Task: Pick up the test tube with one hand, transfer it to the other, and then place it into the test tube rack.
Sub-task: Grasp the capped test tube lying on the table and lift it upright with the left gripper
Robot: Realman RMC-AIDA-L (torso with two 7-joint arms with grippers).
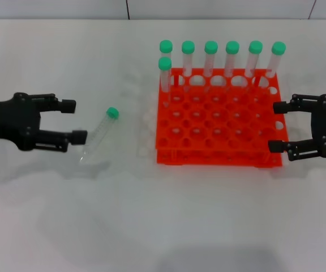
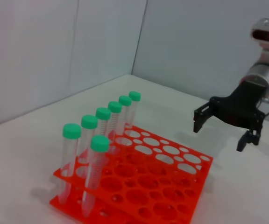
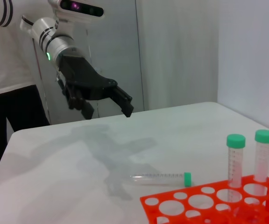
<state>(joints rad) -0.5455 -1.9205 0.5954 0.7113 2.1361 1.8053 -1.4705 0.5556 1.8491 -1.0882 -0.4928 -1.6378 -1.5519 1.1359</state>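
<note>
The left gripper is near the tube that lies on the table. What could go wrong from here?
The test tube is round and lies flat, so it may roll when the open left gripper closes on it. Later, the seven standing tubes stick up from the test tube rack, so the right gripper might bump them.

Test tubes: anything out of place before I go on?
One test tube lies on its side on the table, apart from the orange rack, near the open left gripper. The seven other tubes stand upright in the rack. The right gripper is open beside the rack.
</note>
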